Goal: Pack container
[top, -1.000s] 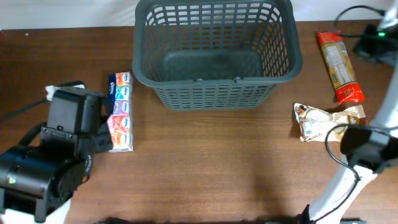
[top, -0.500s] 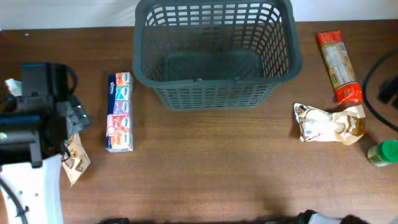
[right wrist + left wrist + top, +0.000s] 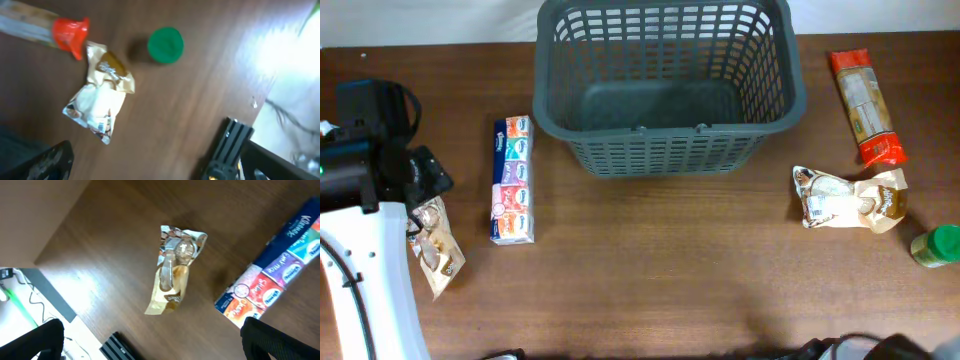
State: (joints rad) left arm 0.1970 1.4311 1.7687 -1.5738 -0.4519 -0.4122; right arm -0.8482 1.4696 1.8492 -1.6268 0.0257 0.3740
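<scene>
The container (image 3: pixel 665 85), a large dark grey slotted basket, stands at the back middle of the table with nothing in it. My left arm (image 3: pixel 375 160) hovers at the left edge. Its gripper (image 3: pixel 160 350) is open and holds nothing, above a gold-and-brown snack packet (image 3: pixel 175 270), with a colourful tissue pack (image 3: pixel 280 275) to its right. My right gripper (image 3: pixel 160 170) is open and holds nothing, above the wood near a crumpled snack bag (image 3: pixel 100 105), a green-lidded jar (image 3: pixel 165 45) and a red-ended packet (image 3: pixel 67 32). The right arm itself is almost wholly outside the overhead view.
In the overhead view the tissue pack (image 3: pixel 513 180) lies left of the basket and the snack packet (image 3: pixel 435 245) near the left edge. The long red packet (image 3: pixel 865 105), the snack bag (image 3: pixel 850 200) and the jar (image 3: pixel 935 245) lie at the right. A black rail (image 3: pixel 227 150) runs along the table's front edge.
The left arm came down a little, the right arm rose slightly, and their jaws went from shut to open. The left arm shifted left, uncovering the snack packet. The right arm left the overhead view, uncovering the jar.
</scene>
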